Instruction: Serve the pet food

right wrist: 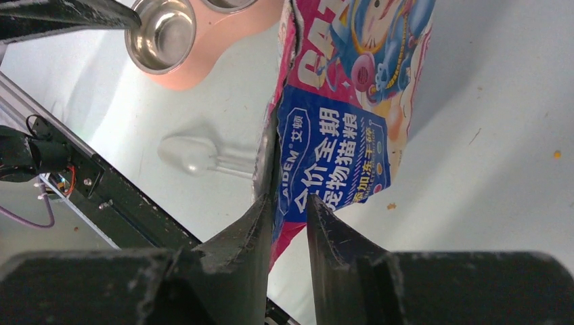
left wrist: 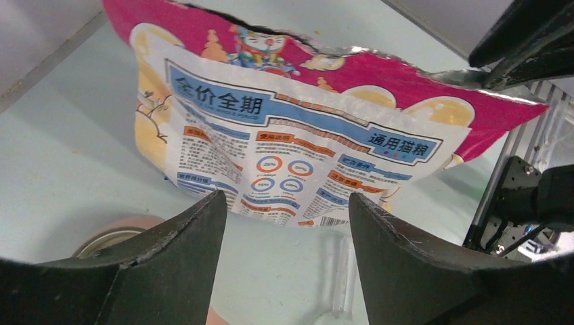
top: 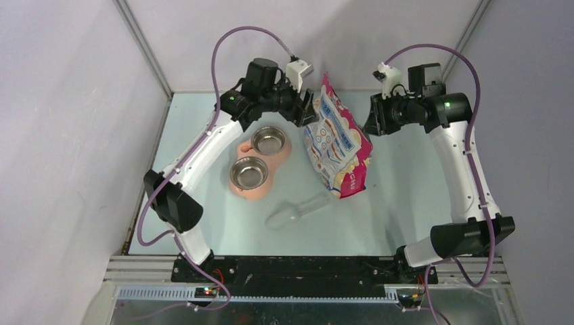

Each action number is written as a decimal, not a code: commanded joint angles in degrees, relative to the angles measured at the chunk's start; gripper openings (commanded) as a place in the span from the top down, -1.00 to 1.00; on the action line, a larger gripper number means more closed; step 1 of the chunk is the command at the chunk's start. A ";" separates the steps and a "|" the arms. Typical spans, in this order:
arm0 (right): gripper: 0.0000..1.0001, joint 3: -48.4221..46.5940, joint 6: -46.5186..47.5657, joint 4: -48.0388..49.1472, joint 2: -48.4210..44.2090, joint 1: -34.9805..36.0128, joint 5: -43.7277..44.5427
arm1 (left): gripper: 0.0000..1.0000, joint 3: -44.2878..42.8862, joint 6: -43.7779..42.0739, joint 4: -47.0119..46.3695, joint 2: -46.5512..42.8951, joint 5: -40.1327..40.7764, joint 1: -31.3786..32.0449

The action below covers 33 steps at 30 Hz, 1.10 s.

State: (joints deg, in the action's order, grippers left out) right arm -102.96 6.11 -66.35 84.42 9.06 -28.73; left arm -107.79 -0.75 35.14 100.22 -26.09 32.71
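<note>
- Bowls (top: 249, 172) in the pink feeder (top: 238, 189) hold no pet food; none shows, so I judge it inside the cat food bag (top: 336, 145).
- Left gripper (left wrist: 284, 203) hangs wide open just beside the bag's torn mouth, touching nothing; take the near lip squarely.
- Right gripper (right wrist: 291, 203), narrow, is still open around the bag's side edge; grip firmly.
</note>
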 commanded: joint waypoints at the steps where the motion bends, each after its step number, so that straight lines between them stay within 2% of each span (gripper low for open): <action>1: 0.44 -1.51 0.83 0.40 -0.06 1.37 0.86 | -0.47 -2.20 -3.90 -0.43 -0.20 -2.25 1.95; 8: 0.45 -2.86 0.76 -0.73 1.12 1.91 -0.39 | -0.45 -5.31 -2.21 -1.57 1.47 -1.90 3.39; 13: 0.55 -4.01 -1.15 0.75 4.23 3.38 6.72 | -0.37 -6.76 9.08 -6.83 3.34 2.86 3.42; 17: 0.53 -8.04 -1.66 -0.55 7.58 3.95 5.67 | -0.37 -7.39 20.13 -10.22 4.66 11.79 3.49; 19: 0.52 -8.54 -2.00 -0.96 8.42 4.28 3.78 | -0.35 -7.99 24.17 -10.99 5.72 12.68 3.52; 26: 0.51 -7.15 -4.36 0.17 9.34 5.17 -0.21 | -0.34 -2.84 24.70 -15.29 4.50 6.63 6.31; 33: 0.52 -7.53 -8.25 1.50 12.44 5.36 -2.50 | -0.32 0.69 25.16 -15.50 4.68 5.16 8.02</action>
State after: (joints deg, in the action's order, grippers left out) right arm -108.81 1.34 -66.72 94.54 13.76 -28.05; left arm -107.81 22.55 21.91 106.39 -18.81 39.94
